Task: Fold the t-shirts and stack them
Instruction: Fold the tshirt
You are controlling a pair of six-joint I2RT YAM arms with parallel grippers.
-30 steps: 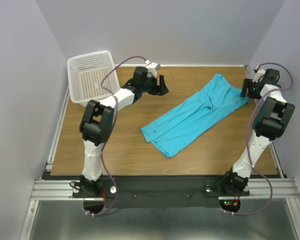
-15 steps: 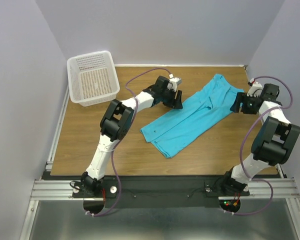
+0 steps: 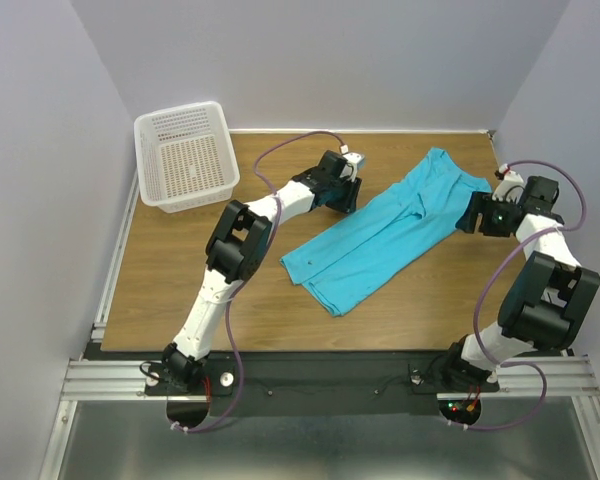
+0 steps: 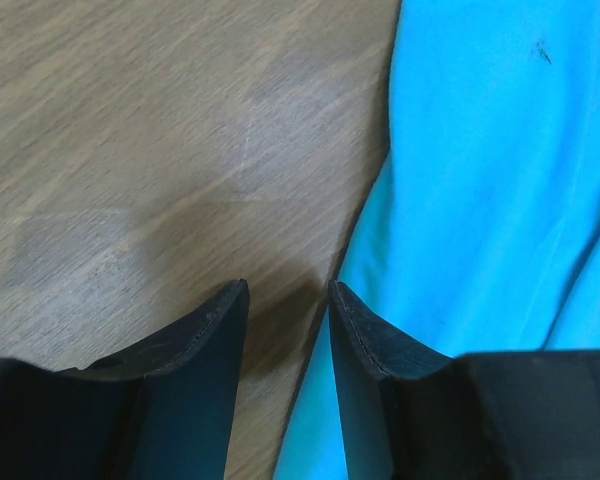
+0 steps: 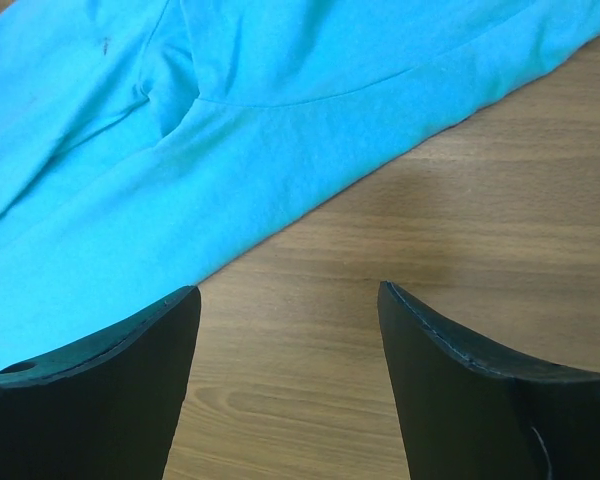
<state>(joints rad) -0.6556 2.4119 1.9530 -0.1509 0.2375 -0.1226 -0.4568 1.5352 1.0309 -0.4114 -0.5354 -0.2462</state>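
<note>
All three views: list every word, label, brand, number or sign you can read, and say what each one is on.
No readable text in any view.
Shirt: plain, no print or tag showing; the small dark fleck in the left wrist view is not lettering.
Basket: no label.
Left gripper and right gripper: plain black, no markings.

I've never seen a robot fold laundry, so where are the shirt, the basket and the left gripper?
t-shirt (image 3: pixel 390 235): top view, middle of the turquoise cloth.
basket (image 3: pixel 185 160): top view, its bare mesh floor.
left gripper (image 4: pixel 287 290): left wrist view, midway between its fingertips.
</note>
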